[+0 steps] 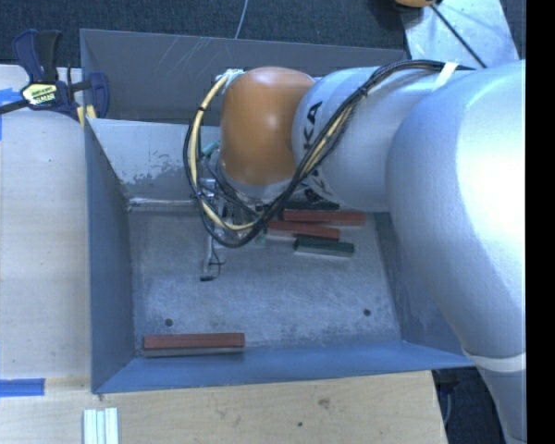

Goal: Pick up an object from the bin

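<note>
Arm: the KUKA arm (425,183) is reaching in from the right, carrying its orange wrist cover (259,123) over the back-middle of the bin (106,276).
End effector: the end effector (212,263) is pointing down below the cover and the cables (202,155), over a bare patch of bin floor. Cover and cables are masking it, so I cannot tell whether it is apart or together.
Nearest things: a small heap of flat bars is lying just right of the wrist, partly under the arm. A red-brown bar (326,217) is sitting at the back, with a dark green bar (326,246) in front.
Farther thing: a lone brown bar (193,342) is lying flat along the near wall, well apart from the end effector.
Step in hand: apparently positioning for a pick, since nothing is showing as held.
Next move: it is likely calling for a shift right onto the heap, or forward to the lone brown bar, closing across a bar's narrow width.
</note>
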{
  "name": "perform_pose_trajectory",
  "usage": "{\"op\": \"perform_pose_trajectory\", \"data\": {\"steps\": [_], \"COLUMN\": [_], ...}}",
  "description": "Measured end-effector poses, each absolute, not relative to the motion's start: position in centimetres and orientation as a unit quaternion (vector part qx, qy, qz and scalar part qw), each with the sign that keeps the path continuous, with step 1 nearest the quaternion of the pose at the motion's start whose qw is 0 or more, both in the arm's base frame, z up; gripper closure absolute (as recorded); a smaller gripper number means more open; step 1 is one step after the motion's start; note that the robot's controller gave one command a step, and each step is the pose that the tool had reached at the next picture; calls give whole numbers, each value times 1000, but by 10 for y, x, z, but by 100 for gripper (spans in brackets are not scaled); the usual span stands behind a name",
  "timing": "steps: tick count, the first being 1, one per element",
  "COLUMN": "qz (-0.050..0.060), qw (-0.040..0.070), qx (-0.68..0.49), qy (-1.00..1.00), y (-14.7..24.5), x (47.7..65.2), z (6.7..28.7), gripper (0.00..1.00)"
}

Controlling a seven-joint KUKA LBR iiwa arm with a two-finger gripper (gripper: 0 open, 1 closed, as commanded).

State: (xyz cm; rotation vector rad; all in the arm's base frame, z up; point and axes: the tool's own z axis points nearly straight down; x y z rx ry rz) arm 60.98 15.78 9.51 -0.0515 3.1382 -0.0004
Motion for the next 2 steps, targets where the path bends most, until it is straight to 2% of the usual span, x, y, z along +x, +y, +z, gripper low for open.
{"op": "perform_pose_trajectory", "data": {"steps": [1,2], "qz": [1,0], "qw": [2,1], "qx": [-14,-23], "qy": [1000,1000], "y": [185,82], "x": [628,614], "z": [87,84], "gripper": [0,100]}}
